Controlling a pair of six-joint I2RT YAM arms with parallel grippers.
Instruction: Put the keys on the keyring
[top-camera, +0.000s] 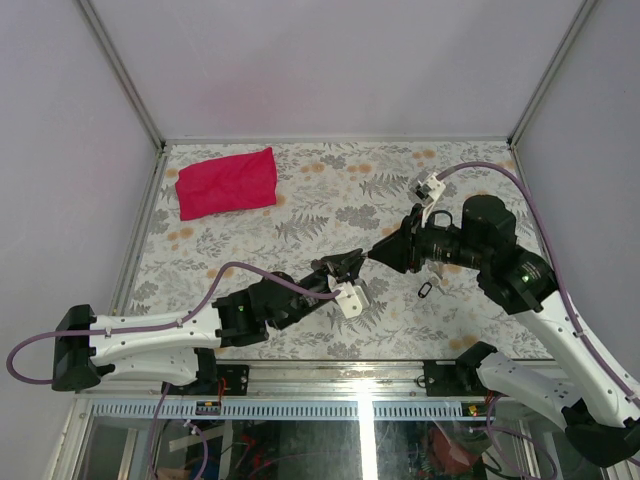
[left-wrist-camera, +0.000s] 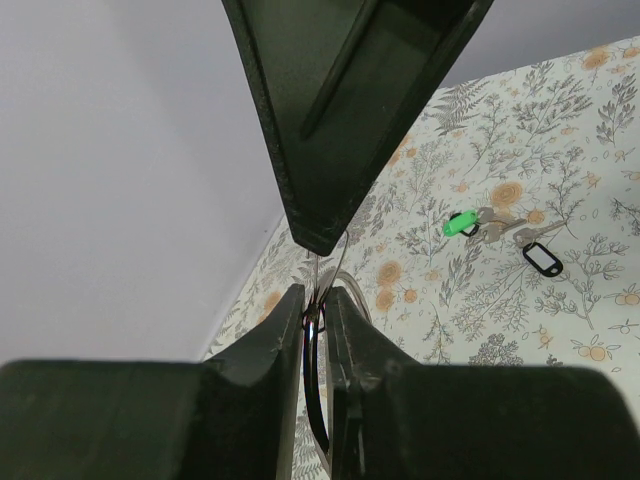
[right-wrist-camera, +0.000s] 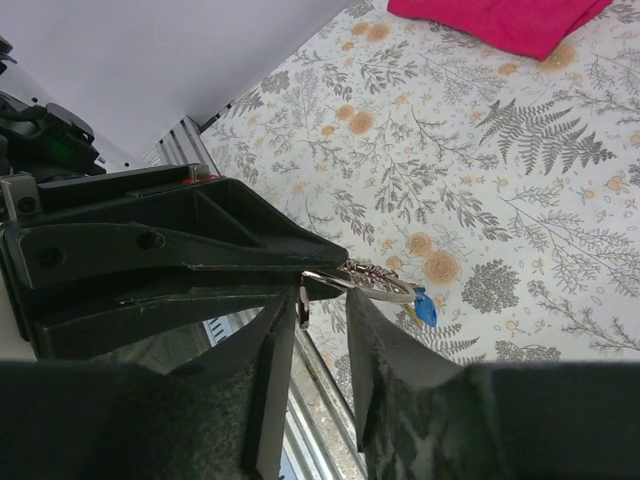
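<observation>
between the fingertips of the left gripper (left-wrist-camera: 316, 296) we see the keyring (left-wrist-camera: 312, 370), clamped tight and standing edge-on. meeting that gripper tip to tip is the right gripper (right-wrist-camera: 320, 298), its fingers a little apart with the ring's end in the gap; we cannot tell whether they touch it. just beyond the right fingertips a blue-tagged key (right-wrist-camera: 424, 306) sits close against the ring's wire. well apart from both grippers, on the table (left-wrist-camera: 560, 130), lie a green-tagged key (left-wrist-camera: 459, 224) and a black-tagged key (left-wrist-camera: 541, 260).

two grippers (top-camera: 350, 263) (top-camera: 379, 252), one keyring (left-wrist-camera: 313, 352), one red cloth (top-camera: 227, 182), three tagged keys (left-wrist-camera: 460, 224) (left-wrist-camera: 541, 259) (right-wrist-camera: 425, 305).
</observation>
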